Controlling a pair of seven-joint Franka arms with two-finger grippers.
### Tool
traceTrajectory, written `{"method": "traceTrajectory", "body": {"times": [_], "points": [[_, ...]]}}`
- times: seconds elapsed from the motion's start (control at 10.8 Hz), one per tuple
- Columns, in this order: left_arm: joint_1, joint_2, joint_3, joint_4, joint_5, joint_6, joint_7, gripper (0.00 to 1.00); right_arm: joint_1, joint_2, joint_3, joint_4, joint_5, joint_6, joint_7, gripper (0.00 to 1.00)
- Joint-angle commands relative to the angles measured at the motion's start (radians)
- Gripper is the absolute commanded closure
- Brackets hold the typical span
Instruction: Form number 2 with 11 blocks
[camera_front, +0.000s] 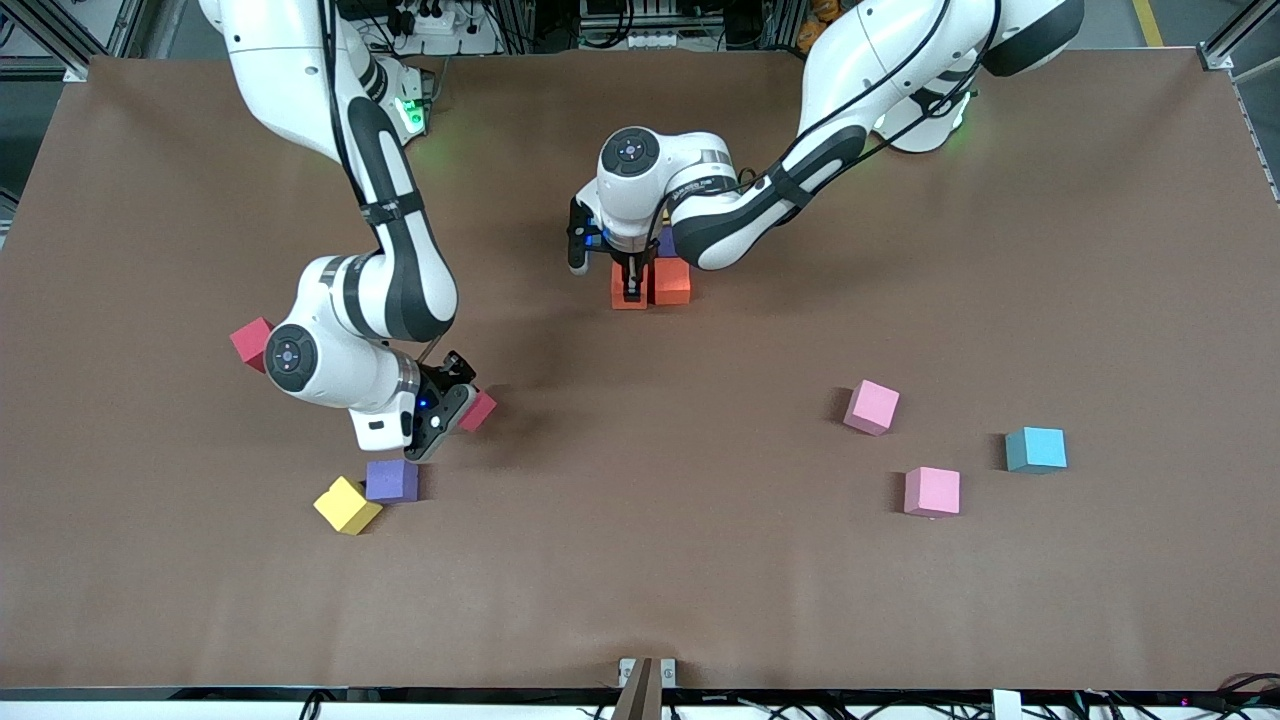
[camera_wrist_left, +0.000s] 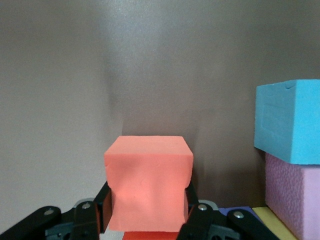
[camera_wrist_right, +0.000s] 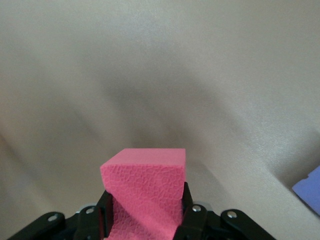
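Observation:
My left gripper (camera_front: 632, 290) (camera_wrist_left: 148, 220) is shut on an orange block (camera_front: 627, 285) (camera_wrist_left: 148, 182), low at the table's middle, right beside a second orange block (camera_front: 673, 281). Next to them, the left wrist view shows a blue block (camera_wrist_left: 290, 120) against a lilac block (camera_wrist_left: 296, 200), with a yellow edge (camera_wrist_left: 272, 217); from the front only a purple block (camera_front: 666, 241) peeks out under the arm. My right gripper (camera_front: 462, 405) (camera_wrist_right: 145, 220) is shut on a deep pink block (camera_front: 480, 410) (camera_wrist_right: 145, 192), over the table near a purple block (camera_front: 392, 480) (camera_wrist_right: 307, 195).
Loose blocks lie around. A red one (camera_front: 250, 343) and a yellow one (camera_front: 347, 505) are toward the right arm's end. Two pink ones (camera_front: 871, 407) (camera_front: 932, 491) and a blue one (camera_front: 1036, 449) are toward the left arm's end.

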Motion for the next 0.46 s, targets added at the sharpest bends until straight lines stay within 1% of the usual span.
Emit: {"method": "traceTrajectory", "body": {"times": [0.0,0.37], "points": [[0.013,-0.028,-0.007,-0.024,0.002,-0.017,0.011,0.72,0.006,-0.015,-0.002,-0.012,0.018,0.004,0.009,0.67],[0.013,-0.028,-0.007,-0.026,-0.007,-0.022,0.011,0.71,0.009,-0.014,-0.002,-0.014,0.018,0.007,0.009,0.67]]}}
